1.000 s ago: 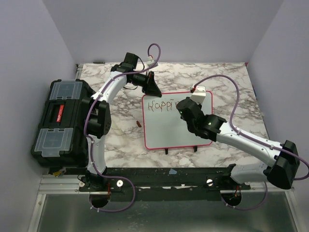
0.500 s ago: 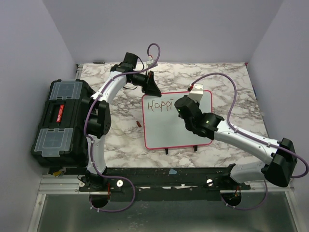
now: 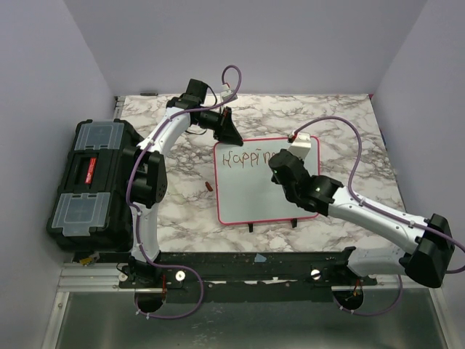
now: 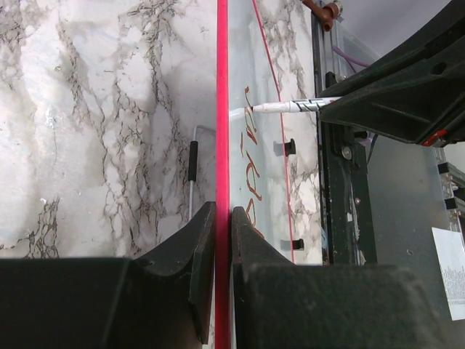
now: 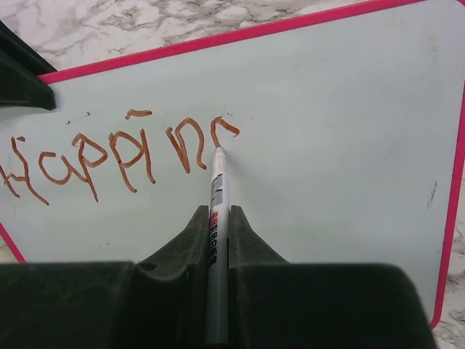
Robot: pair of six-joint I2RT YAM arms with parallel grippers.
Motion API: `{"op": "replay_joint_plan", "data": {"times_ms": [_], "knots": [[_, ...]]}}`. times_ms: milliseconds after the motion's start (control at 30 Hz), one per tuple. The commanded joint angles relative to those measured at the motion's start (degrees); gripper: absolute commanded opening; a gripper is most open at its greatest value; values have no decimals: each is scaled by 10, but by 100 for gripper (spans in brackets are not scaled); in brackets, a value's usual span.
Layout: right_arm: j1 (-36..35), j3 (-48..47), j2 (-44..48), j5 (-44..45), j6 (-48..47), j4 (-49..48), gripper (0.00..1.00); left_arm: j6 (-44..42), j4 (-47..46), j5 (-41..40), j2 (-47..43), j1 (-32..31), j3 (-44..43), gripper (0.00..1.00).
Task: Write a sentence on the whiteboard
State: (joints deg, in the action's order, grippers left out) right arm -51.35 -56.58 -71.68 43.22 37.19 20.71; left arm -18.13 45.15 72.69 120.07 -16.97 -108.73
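Note:
The whiteboard (image 3: 251, 196), white with a pink-red frame, is held up at a tilt above the marble table. The sentence (image 5: 123, 149) reads "Happin" plus a started stroke in red-brown. My right gripper (image 5: 218, 214) is shut on a white marker (image 5: 216, 218); its tip touches the board at the end of the last stroke. In the top view the right gripper (image 3: 283, 166) hangs over the board's upper middle. My left gripper (image 4: 223, 218) is shut on the board's pink frame (image 4: 221, 145) at its upper left corner, also in the top view (image 3: 231, 134).
A black toolbox (image 3: 91, 185) with clear lid compartments stands at the left edge. A small red cap (image 3: 208, 187) lies on the table left of the board. The board's two black feet (image 3: 251, 227) stick out at its near edge.
My right gripper with the marker has moved right along the top line, and the lettering has grown from "Happi" by an "n" and a further stroke. The left arm has not moved.

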Motion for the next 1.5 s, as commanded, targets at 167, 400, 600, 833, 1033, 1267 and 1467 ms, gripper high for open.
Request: {"op": "replay_joint_plan", "data": {"times_ms": [167,400,600,833,1033,1267,1467], "knots": [[3,25,22,15,17,53,1,-15,-29,34,-31,2,-2,0],[3,2,28,38,2,68,1,-14,-29,34,-31,2,-2,0],[3,-13,42,26,-27,39,1,-14,-30,34,-31,2,-2,0],[2,-19,38,2,-43,-2,1,-12,-31,35,-30,2,-2,0],[3,-26,13,2,-45,-17,1,-12,-31,34,-30,2,-2,0],[2,-24,-8,5,-45,-27,1,-12,-32,34,-30,2,-2,0],[3,-17,-16,8,-43,-27,1,-13,-31,35,-30,2,-2,0]]}}
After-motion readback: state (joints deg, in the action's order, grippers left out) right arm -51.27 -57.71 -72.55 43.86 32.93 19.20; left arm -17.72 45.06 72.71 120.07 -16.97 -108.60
